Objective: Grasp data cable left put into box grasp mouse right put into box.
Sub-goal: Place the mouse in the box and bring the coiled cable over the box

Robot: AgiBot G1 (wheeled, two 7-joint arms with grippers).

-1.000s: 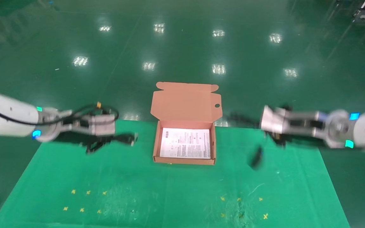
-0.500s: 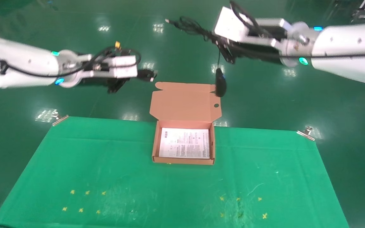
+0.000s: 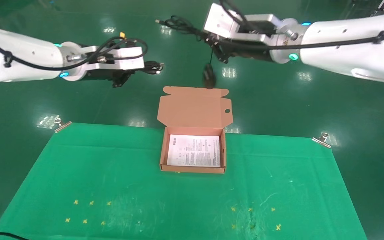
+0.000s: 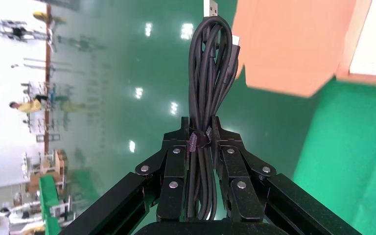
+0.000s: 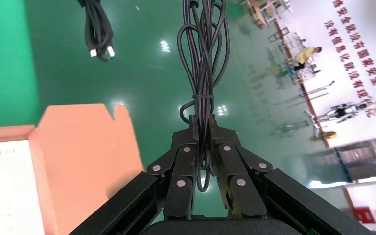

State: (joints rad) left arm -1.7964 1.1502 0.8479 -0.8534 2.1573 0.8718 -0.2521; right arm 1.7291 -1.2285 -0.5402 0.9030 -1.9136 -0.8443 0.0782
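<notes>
The box lies open at the mat's far middle, its lid standing back and a white printed sheet in its bottom. My left gripper is high up, left of the lid, and shut on the data cable. The left wrist view shows the cable bundle clamped between the fingers. My right gripper is high above the lid's far edge, shut on the mouse's bundled cord. The mouse hangs from it on its cord, just above the lid's top edge.
A green mat covers the table, held by metal clips at the far corners. Small yellow crosses mark its near part. Shiny green floor lies beyond. The right wrist view also shows the lid.
Both arms have risen from lower over the table to high above the table with their loads. Since then my right gripper has moved left, swinging the mouse over the lid's far edge.
</notes>
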